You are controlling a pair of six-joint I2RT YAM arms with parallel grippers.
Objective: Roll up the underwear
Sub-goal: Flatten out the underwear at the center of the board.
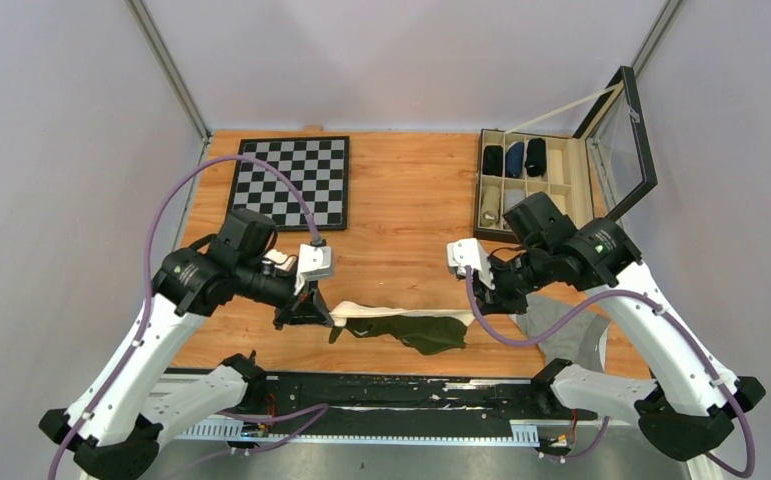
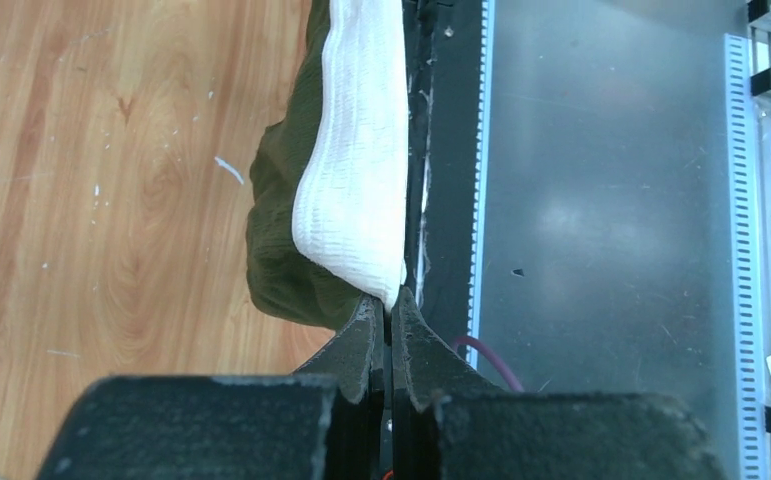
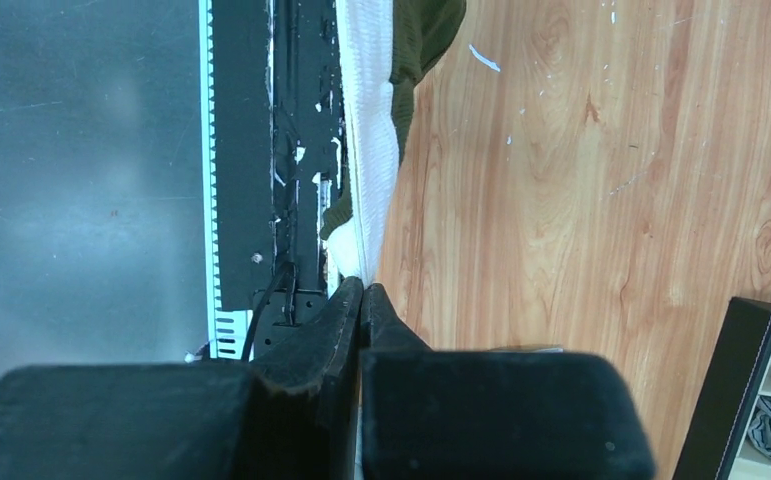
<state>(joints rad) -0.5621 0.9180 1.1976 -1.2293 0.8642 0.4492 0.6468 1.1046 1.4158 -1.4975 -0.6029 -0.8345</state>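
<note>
The underwear, dark green with a white waistband, hangs in the air over the near edge of the table, stretched between the two arms. The left gripper is pressed together on one end of the waistband, and the right gripper pinches the other end in the same way. I think the band is held tight and level so that the cloth falls flat and can be laid down smooth for rolling. A grey garment lies at the right, probably waiting. Behind it, the open box has rolled pieces in its compartments, so finished rolls likely go there.
</note>
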